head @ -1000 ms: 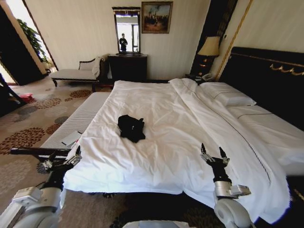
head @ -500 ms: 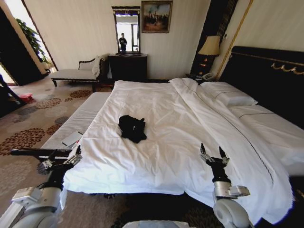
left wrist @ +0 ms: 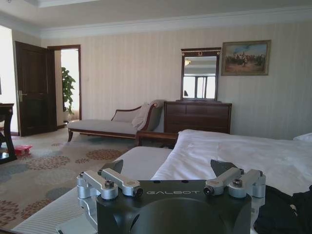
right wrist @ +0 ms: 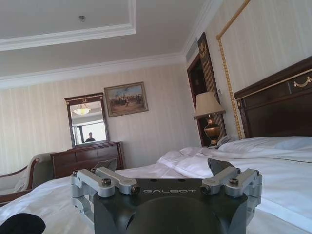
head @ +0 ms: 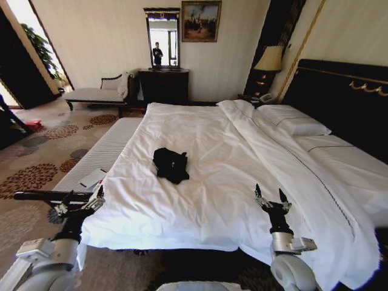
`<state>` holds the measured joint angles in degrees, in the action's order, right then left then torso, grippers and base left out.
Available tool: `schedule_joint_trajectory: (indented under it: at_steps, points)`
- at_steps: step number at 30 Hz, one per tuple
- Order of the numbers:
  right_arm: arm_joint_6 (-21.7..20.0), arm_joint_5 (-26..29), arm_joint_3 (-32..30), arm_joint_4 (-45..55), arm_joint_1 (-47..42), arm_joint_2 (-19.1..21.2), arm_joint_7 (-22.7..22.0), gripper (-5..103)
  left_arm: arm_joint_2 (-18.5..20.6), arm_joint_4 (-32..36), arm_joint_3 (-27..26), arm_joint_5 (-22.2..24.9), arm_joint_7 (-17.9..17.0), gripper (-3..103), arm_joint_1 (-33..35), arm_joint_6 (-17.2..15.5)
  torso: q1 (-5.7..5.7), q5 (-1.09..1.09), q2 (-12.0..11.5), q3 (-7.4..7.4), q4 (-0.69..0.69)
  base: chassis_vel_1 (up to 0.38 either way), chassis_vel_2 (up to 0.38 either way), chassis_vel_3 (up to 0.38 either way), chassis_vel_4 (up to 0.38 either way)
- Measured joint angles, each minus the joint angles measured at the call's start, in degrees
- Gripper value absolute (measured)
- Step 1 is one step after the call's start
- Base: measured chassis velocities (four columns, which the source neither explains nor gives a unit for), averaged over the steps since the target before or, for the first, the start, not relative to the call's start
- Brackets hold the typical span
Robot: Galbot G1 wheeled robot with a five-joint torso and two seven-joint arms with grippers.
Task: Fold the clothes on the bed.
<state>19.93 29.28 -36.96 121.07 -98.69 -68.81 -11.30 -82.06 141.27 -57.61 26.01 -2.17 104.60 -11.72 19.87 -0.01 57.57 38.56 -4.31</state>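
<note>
Lying bunched in a dark heap on the white duvet point(head: 212, 157), the black T-shirt point(head: 170, 164), roughly mid-bed and well clear of both arms. Folding not yet begun, going by the crumpled look; lettering not readable from here.

Hovering low at the near left corner of the bed point(head: 339, 200), the left gripper point(head: 82, 202), fingers spread apart and holding nothing, aimed across the mattress. Hanging over the near edge of the duvet farther right, the right gripper point(head: 269, 199), fingers likewise parted and empty, pointing toward the far wall.

Sitting ahead of both grippers and between their two lines, the shirt, somewhat closer to the left arm's side. Showing at the lower corner past the fingers of the left gripper point(left wrist: 171, 187) in the left wrist view, a fold of the dark cloth point(left wrist: 282, 212). Stretching slightly toward the pillows, the heap's longer side, though too bunched to be sure. Reaching it likely calling for a forward advance by both arms.
</note>
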Motion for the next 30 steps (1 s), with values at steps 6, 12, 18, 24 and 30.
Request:
schedule_joint_trajectory:
  at_steps: [6, 12, 18, 24, 30]
  points:
    - [-0.04, -0.45, 0.0, 0.04, -0.02, -0.18, 0.0, 100, -0.2, -0.04, 0.19, -0.18, 0.01, 100, 0.0, 0.0, -0.01, 0.01, 0.0, 0.0, -0.01, 0.0, 0.0, 0.0, 0.0]
    - [-0.02, -0.67, 0.21, 0.01, -0.01, -0.43, -0.04, 100, -0.3, -0.13, 0.27, -0.25, 0.04, 100, -0.05, 0.03, -0.01, 0.01, 0.0, -0.01, -0.01, 0.0, 0.0, 0.0, 0.0]
    - [0.32, -0.58, 0.55, -0.02, 0.19, -0.5, -0.18, 100, -0.33, -0.24, 0.35, -0.32, 0.06, 100, -0.18, 0.04, -0.01, 0.02, 0.0, -0.01, -0.01, 0.038, 0.105, -0.034, -0.104]
    - [0.31, -0.44, 0.59, -0.02, 0.28, -0.48, -0.23, 100, -0.33, -0.36, 0.37, -0.35, 0.05, 100, -0.28, 0.05, 0.0, -0.04, 0.0, 0.01, 0.0, 0.089, 0.168, -0.071, -0.16]
    - [-0.23, -0.87, 0.59, -0.03, 0.34, -0.7, -0.42, 100, -0.33, -0.46, 0.49, -0.44, 0.05, 100, -0.35, 0.05, -0.01, 0.01, 0.0, 0.0, -0.01, 0.038, 0.062, -0.015, -0.048]
